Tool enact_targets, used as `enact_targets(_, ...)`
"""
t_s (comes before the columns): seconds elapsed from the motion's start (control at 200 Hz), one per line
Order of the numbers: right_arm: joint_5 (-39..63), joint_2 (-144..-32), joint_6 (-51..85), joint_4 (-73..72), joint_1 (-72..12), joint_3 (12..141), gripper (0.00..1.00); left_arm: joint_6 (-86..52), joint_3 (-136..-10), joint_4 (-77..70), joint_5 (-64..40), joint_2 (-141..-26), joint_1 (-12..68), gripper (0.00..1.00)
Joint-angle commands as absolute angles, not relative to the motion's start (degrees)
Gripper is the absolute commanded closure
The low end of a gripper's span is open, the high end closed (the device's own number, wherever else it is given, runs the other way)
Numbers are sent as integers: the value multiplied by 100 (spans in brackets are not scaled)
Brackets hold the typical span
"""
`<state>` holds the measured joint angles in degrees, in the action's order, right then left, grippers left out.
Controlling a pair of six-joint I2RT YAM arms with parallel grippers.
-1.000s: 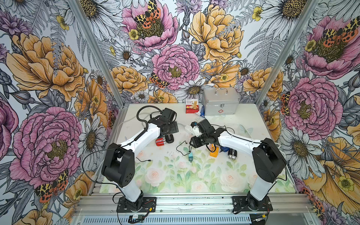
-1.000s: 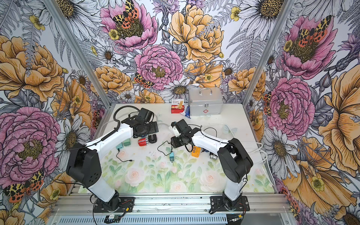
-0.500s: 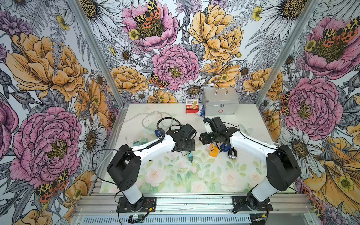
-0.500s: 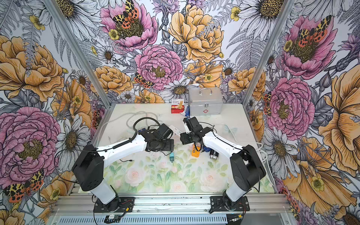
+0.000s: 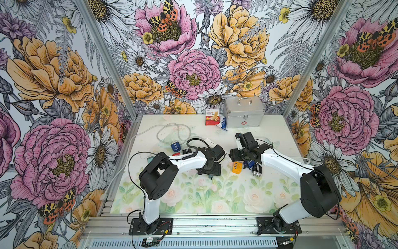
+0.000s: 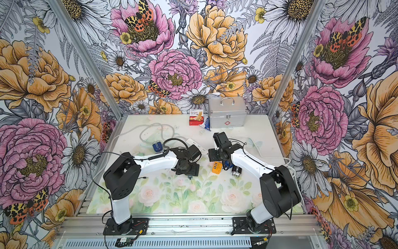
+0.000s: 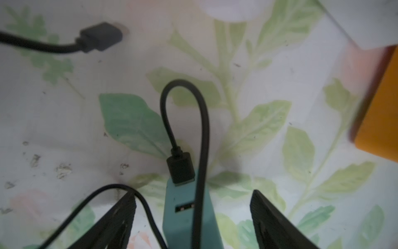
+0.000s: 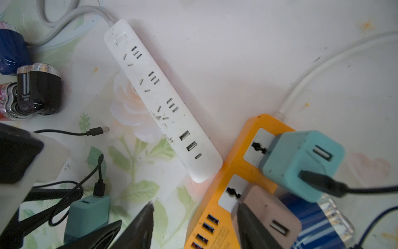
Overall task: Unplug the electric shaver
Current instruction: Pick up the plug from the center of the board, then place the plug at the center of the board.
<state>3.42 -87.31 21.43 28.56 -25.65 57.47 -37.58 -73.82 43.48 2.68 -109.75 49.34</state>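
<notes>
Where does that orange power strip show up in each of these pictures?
Both top views: the orange power strip lies near the middle of the table.
Left wrist: only a blurred orange corner at the frame's edge.
Right wrist: close up, with a teal charger and a pink charger plugged in.
Shared landmark: the white power strip, its end beside the orange one.

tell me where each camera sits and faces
Top views: high over the near edge, looking down across the table; left arm, right arm show.
Left wrist: on its arm, looks down past the open left gripper at a loose teal charger.
Right wrist: on its arm, looks down past the right gripper at a white power strip and orange power strip.
Shared: both wrist views show that charger and the orange one.
</notes>
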Motion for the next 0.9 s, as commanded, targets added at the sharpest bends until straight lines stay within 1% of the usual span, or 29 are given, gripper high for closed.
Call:
enact_targets(0.0,302,-8615,2197,2896,-2505,5727,37,-3839,-7545,4306,101,-11106,4931,24)
enact_targets(0.205,383,-8760,2162,2893,-2479,5799,37,-3861,-7533,4385,88,-11110,4884,48)
enact_targets(0.31,443,-8783,2129,2892,-2479,5897,38,-3859,-7509,4512,143,-11042,4852,57)
enact_targets(0.49,577,-8752,2104,2892,-2479,6142,38,-3920,-7322,4736,337,-10594,4719,68)
enact_targets(0.535,632,-8774,2099,2893,-2487,6217,38,-3950,-7237,4811,400,-10486,4654,69)
enact_targets(0.555,658,-8784,2096,2892,-2492,6241,38,-3955,-7193,4839,425,-10235,4607,69)
enact_targets(0.696,717,-8905,2068,2898,-2532,6427,38,-3931,-6794,5064,590,-9516,4173,71)
enact_targets(0.781,697,-9003,2029,2901,-2560,6516,38,-3899,-6464,5110,581,-9088,3757,71)
enact_targets(0.896,653,-9107,1987,2909,-2592,6633,38,-3789,-6007,5121,529,-8561,2961,71)
